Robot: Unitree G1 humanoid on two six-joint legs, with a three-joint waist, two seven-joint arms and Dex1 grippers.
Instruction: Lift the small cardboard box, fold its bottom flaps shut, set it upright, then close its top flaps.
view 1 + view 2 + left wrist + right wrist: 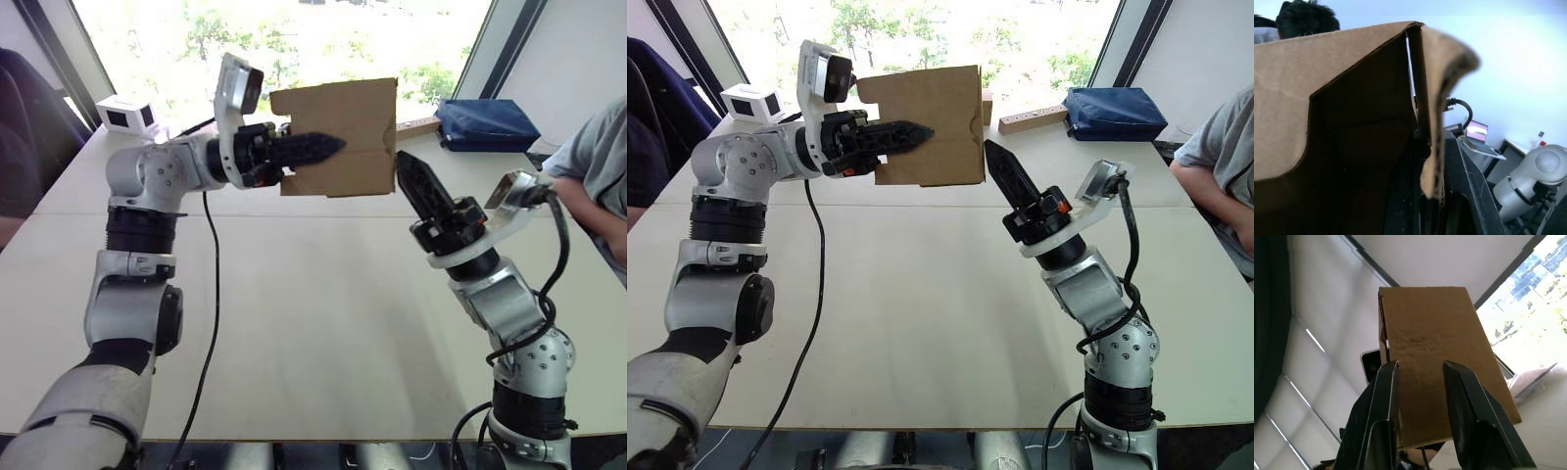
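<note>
Cardboard of the box [338, 137] is plain, with no print or label readable. Left gripper [328, 147] holds the box in the air above the table [313, 313], fingers pinched on one wall, one inside, one outside. Right gripper [404, 164] points up at the box's right edge, just beside it, fingers [1382, 396] spread and empty.
</note>
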